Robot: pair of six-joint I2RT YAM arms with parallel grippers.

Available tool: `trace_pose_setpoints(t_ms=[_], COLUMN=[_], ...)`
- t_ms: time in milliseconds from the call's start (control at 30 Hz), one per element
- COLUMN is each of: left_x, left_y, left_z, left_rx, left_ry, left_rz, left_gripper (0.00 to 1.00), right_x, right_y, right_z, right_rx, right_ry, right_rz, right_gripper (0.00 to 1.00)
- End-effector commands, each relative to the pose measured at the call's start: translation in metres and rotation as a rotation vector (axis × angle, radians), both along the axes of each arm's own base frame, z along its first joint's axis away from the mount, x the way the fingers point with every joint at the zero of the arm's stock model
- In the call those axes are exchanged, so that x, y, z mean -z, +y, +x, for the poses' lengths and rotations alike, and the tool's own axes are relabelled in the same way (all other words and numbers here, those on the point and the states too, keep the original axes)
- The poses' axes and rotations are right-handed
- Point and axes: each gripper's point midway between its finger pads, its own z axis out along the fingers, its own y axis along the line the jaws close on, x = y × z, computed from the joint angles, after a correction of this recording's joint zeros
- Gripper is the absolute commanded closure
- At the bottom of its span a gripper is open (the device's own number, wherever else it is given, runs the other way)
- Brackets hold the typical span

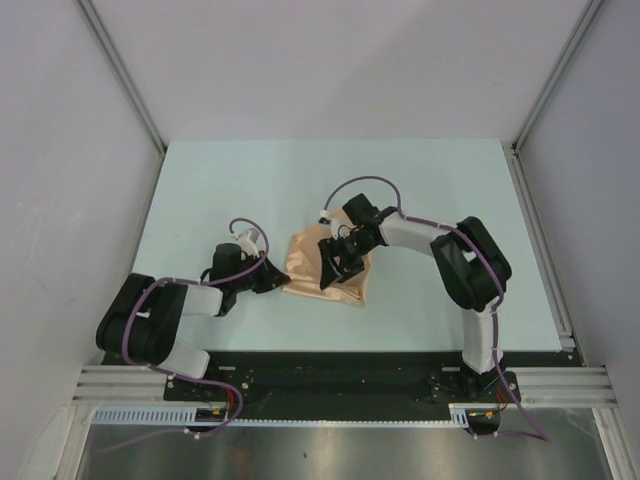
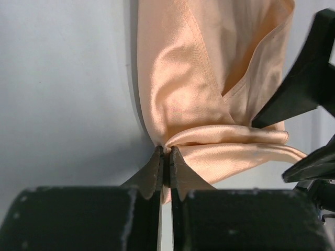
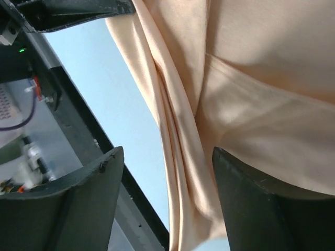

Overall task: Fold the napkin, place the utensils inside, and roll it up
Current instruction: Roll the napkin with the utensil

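Napkin (image 1: 325,268) lies bunched near the middle of the table (image 1: 200,200) in the top view, with the left gripper (image 1: 272,280) at its left edge and the right gripper (image 1: 340,262) over it.

Left wrist view: jaws are pinched tight on a gathered corner of cloth.

Right wrist view: fingers (image 3: 99,183) are spread wide and straddle a fold ridge unclamped.

The satin is likely light, limp and slippery. Grip hems or corners.
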Motion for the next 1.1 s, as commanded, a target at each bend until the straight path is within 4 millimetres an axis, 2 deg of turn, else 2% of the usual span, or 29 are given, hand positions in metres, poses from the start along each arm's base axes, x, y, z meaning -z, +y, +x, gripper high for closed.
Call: trace_pose_setpoints(t_ms=[0,67,133,167,233,267,300,400,533,733,833,1067], left_x=[0.016,0.017,0.016,0.017,0.017,0.017,0.017,0.017,0.017,0.016,0.017,0.018], left_y=[0.003,0.003,0.004,0.003,0.003,0.003,0.003,0.002,0.003,0.003,0.003,0.004], left_z=[-0.008,-0.008,-0.006,-0.007,-0.006,-0.006,-0.006,-0.006,-0.006,-0.005,-0.005,-0.006], left_rx=[0.012,0.012,0.006,0.009,0.008,0.008,0.01,0.014,0.008,0.007,0.005,0.005], left_ry=[0.071,0.073,0.07,0.073,0.075,0.077,0.079,0.079,0.078,0.077,0.079,0.083], left_rz=[0.033,0.037,0.038,0.039,0.037,0.038,0.038,0.037,0.038,0.038,0.039,0.04], left_gripper=[1.0,1.0,1.0,1.0,1.0,1.0,1.0,1.0,1.0,1.0,1.0,1.0], right_x=[-0.041,-0.059,-0.064,-0.068,-0.068,-0.06,-0.067,-0.064,-0.057,-0.035,-0.03,-0.026], right_y=[-0.025,-0.036,-0.047,-0.054,-0.056,-0.062,-0.062,-0.066,-0.068,-0.073,-0.073,-0.068], right_z=[0.025,0.02,0.015,0.005,-0.007,-0.018,-0.023,-0.034,-0.038,-0.031,-0.027,-0.023], right_rx=[0.119,0.157,0.207,0.219,0.238,0.238,0.244,0.258,0.266,0.259,0.254,0.234], right_ry=[-0.263,-0.355,-0.388,-0.406,-0.421,-0.411,-0.443,-0.456,-0.456,-0.458,-0.46,-0.449], right_rz=[-0.094,-0.1,-0.129,-0.121,-0.123,-0.142,-0.135,-0.142,-0.162,-0.237,-0.251,-0.253], right_gripper=[0.26,0.25,0.25,0.25,0.26,0.26,0.27,0.28,0.28,0.3,0.35,0.54])
